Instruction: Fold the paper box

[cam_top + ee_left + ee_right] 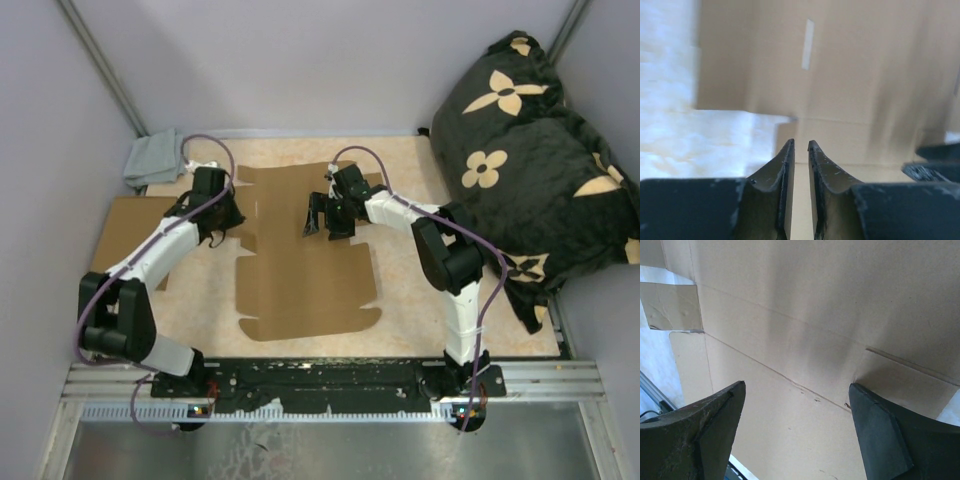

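The paper box (305,270) lies flat and unfolded on the table as a thin brown die-cut sheet with flaps and crease lines. My left gripper (225,222) hovers at the sheet's left edge. In the left wrist view its fingertips (800,145) stand only a narrow gap apart, with nothing between them and the sheet (865,90) beyond. My right gripper (326,222) is over the sheet's far middle. It is wide open (797,387) above a crease of the sheet (805,330) and holds nothing.
A second flat brown cardboard piece (122,232) lies under the left arm. A grey cloth (152,160) sits at the back left. A big black flower-patterned cushion (530,150) fills the right side. The metal base rail (330,385) runs along the near edge.
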